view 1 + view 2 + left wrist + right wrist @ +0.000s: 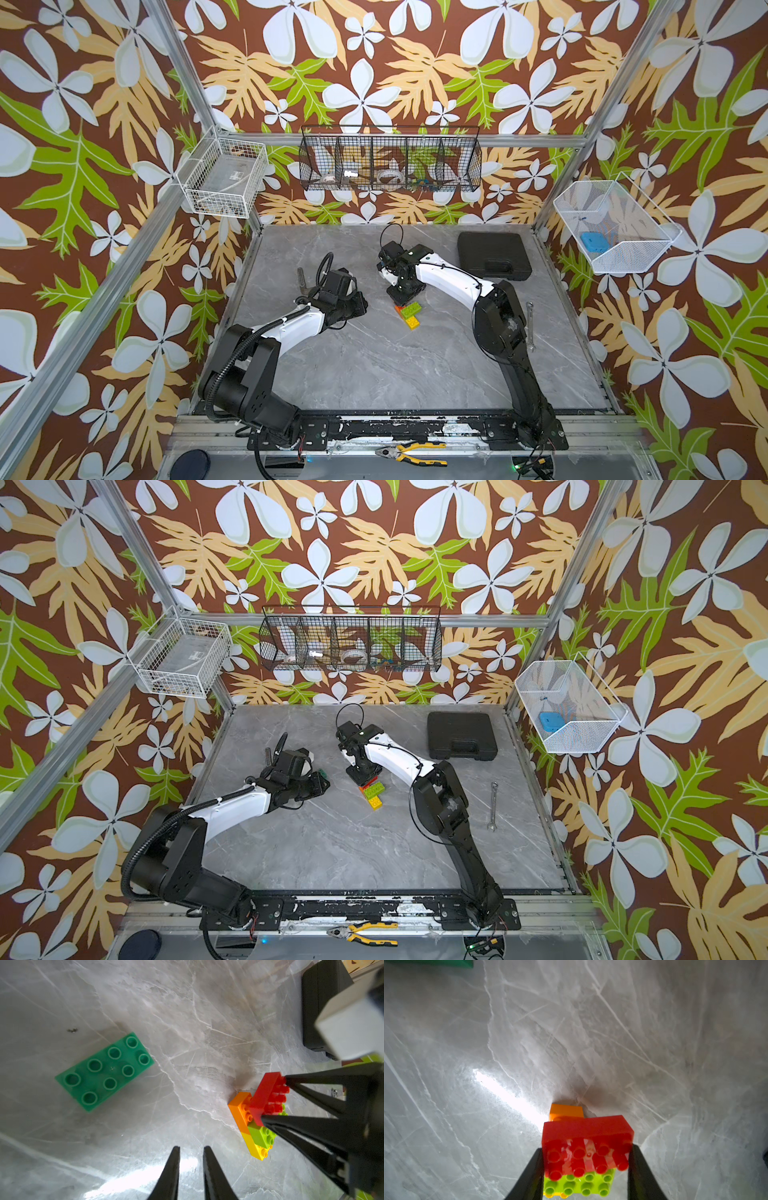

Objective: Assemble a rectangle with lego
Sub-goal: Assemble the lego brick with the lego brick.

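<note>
My right gripper (587, 1148) is shut on the red brick (587, 1136), one finger at each end. It holds the brick over the orange brick (241, 1109), right next to the lime brick (579, 1185). The lime brick sits on the orange and yellow (256, 1150) bricks, and this stack (410, 316) rests mid-table. The red brick looks slightly tilted. The dark green brick (105, 1071) lies flat on the table, studs up, apart from the stack. My left gripper (191, 1148) hovers part open and holds nothing, between the green brick and the stack.
A black plastic case (492, 253) lies at the back right. A wrench (530, 328) lies right of the right arm. Pliers (411, 453) rest on the front rail. A metal tool (301, 280) lies behind the left arm. Wire baskets hang on the walls; one holds a blue block (592, 243).
</note>
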You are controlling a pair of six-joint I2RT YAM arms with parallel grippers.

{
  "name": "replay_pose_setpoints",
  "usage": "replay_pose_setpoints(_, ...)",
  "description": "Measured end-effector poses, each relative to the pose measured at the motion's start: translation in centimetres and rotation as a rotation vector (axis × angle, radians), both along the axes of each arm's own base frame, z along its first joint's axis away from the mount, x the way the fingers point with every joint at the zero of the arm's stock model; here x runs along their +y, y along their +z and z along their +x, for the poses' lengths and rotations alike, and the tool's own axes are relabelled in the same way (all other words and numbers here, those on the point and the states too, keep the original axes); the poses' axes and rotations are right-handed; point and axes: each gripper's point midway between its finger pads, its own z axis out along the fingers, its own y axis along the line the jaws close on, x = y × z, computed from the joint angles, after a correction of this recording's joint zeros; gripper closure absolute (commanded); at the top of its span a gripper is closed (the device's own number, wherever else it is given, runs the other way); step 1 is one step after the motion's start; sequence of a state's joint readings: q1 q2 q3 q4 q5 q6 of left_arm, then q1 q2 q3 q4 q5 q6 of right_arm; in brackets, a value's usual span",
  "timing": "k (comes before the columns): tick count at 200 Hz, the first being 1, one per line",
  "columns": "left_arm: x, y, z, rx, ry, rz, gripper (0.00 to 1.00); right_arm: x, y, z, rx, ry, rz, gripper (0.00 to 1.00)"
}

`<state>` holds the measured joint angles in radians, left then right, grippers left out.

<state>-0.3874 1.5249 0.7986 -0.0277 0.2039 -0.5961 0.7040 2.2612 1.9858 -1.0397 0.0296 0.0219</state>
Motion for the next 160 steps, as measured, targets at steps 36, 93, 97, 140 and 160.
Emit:
replay_pose_setpoints(36,-0.1,0.0,0.0,0.002,-0.005,-0.005,0.77,-0.5,-0.7,-0.4,0.017,-0.002,-0.013,0.71)
replay_pose_setpoints(93,-0.2,0.0,-0.1,0.004,-0.009,-0.010,0.77,-0.4,-0.5,-0.6,0.012,0.000,0.000,0.71)
replay_pose_setpoints(97,-0.2,0.0,-0.1,0.004,-0.009,-0.010,0.77,-0.4,-0.5,-0.6,0.012,0.001,0.000,0.71)
replay_pose_setpoints(140,-0.2,0.0,-0.1,0.004,-0.009,-0.010,0.78,-0.4,-0.8,-1.1,0.031,0.007,0.007,0.71)
replay_pose_setpoints(160,-0.2,0.0,-0.1,0.004,-0.010,-0.010,0.78,-0.3,-0.9,-1.2,0.034,0.009,0.007,0.71)
